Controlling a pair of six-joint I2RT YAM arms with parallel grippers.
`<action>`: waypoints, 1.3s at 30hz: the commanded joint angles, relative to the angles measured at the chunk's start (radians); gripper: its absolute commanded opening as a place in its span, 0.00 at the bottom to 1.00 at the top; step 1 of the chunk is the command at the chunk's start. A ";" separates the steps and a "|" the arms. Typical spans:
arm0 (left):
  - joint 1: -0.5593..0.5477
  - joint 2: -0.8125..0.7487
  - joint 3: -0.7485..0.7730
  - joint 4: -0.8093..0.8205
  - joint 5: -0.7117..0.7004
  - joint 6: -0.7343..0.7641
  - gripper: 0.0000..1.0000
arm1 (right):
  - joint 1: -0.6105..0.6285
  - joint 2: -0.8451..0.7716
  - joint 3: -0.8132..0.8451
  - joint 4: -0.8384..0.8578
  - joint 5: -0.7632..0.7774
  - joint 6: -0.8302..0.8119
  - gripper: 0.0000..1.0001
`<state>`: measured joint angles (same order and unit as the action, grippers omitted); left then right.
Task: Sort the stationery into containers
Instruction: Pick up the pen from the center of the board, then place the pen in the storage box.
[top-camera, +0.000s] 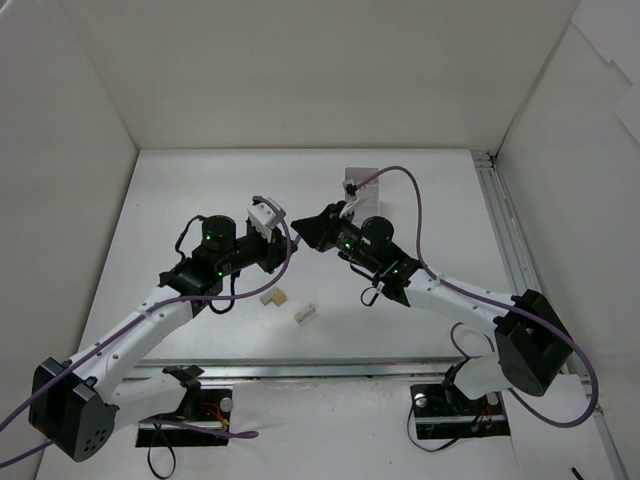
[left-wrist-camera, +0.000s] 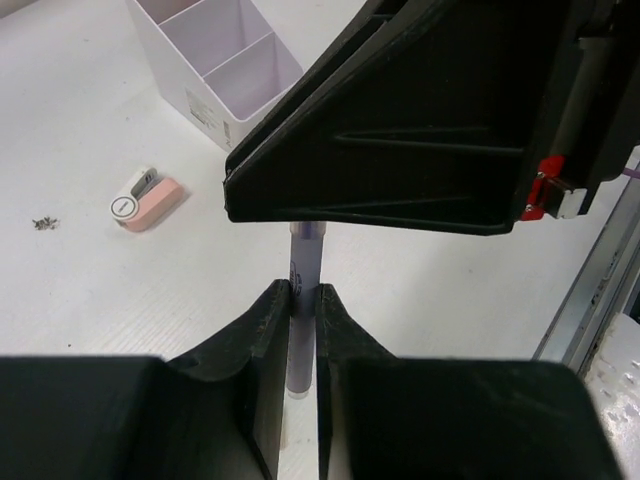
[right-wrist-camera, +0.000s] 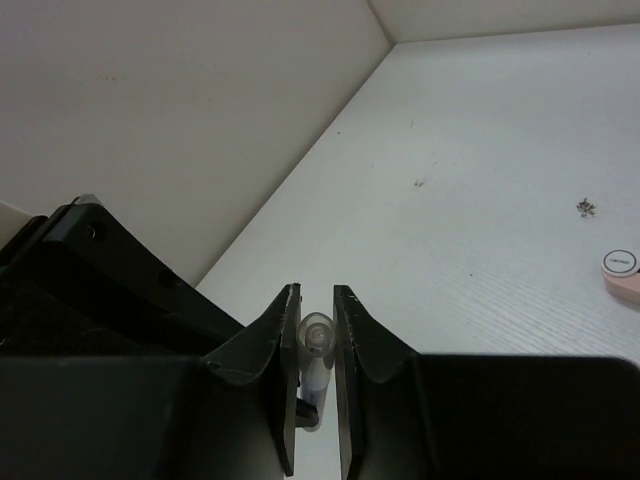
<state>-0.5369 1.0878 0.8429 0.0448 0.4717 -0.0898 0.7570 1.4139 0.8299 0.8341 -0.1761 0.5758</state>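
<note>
**Both grippers on 1 pen, above the table**

Left wrist view: your left gripper (left-wrist-camera: 303, 292) has its 2 fingers drawn in tight on the barrel of a greyish pen (left-wrist-camera: 303, 250), with no gap showing on either side. The pen runs straight out between the fingers and passes under the black body of your right gripper (right-wrist-camera: 316, 295).

Right wrist view: your right gripper is likewise clamped down on the pen, whose clear rounded end sits between the 2 fingertips. The 2 grippers therefore hold the same pen, tip to tip, clear of the table (top-camera: 200, 190).

The white box (left-wrist-camera: 205, 110) stands on the table beyond the grippers, its open square compartments facing up. A pink block (left-wrist-camera: 150, 203) with a round white end lies flat on the table near the box, not touching it. A few dark specks (left-wrist-camera: 44, 223) lie farther out.

Top view: a tan block (top-camera: 272, 297), L-shaped, and a cream block (top-camera: 305, 313) lie just beside each other, on the near side of the 2 grippers and apart from both.
</note>
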 joint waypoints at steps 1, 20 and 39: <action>-0.012 -0.022 0.042 0.093 -0.010 -0.019 0.13 | -0.001 -0.033 0.032 0.071 0.070 -0.047 0.00; 0.060 -0.155 -0.021 -0.207 -0.522 -0.123 1.00 | -0.234 0.055 0.149 0.053 0.431 -0.422 0.00; 0.238 -0.286 -0.110 -0.258 -0.375 -0.240 1.00 | -0.403 0.493 0.546 0.059 0.201 -0.623 0.00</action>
<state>-0.3096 0.7982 0.7029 -0.2417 0.0780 -0.3187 0.3595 1.9114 1.3010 0.8070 0.0437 -0.0067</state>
